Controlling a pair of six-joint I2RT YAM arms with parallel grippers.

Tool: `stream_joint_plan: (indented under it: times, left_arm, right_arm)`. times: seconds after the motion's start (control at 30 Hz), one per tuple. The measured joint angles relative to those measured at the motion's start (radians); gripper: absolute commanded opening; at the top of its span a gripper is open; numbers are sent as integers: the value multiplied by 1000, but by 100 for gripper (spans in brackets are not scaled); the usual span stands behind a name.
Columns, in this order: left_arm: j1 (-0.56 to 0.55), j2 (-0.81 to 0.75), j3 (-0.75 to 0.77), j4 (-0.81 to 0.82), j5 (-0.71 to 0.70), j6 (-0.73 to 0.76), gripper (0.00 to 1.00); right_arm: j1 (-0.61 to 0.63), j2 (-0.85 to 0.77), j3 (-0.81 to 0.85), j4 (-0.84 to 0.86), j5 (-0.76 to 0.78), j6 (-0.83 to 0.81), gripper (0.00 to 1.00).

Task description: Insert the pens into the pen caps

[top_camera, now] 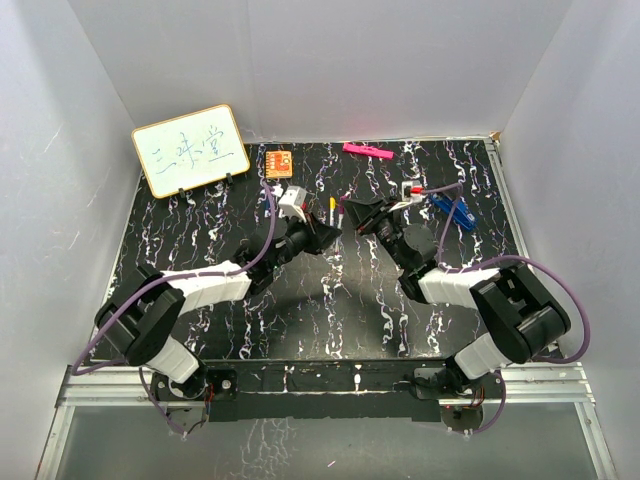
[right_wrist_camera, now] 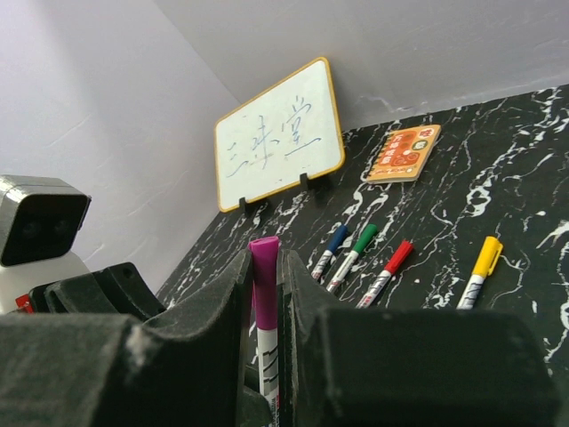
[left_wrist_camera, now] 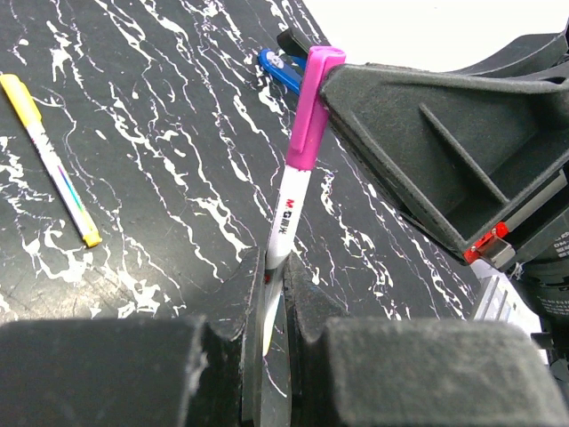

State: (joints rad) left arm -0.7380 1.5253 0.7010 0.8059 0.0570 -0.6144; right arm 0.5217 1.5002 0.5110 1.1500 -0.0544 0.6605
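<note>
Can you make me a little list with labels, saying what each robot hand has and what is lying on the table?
left hand: shut on the white pen, low on its barrel
right hand: shut on the pink cap
fit: cap sits over the pen's tip; pushed fully on or not, cannot tell
lying on the table: blue pen, green pen, red pen, yellow pen, all capped
at the back: whiteboard, orange card, pink bar
by the right arm: blue clip
</note>
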Motion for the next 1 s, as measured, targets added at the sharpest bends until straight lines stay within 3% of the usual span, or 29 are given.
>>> stream_joint_plan:
  times: [0.27, 0.63, 1.0]
  left_arm:
    - [18, 23, 56, 5, 43, -8, 0]
    - [87, 0, 132, 159, -71, -4, 0]
    - [86, -102, 56, 114, -127, 35, 0]
  right_arm:
    - [32, -9, 34, -31, 52, -39, 0]
    - [122, 20, -7, -259, 32, -65, 0]
    - [125, -72, -18, -381, 98, -108, 0]
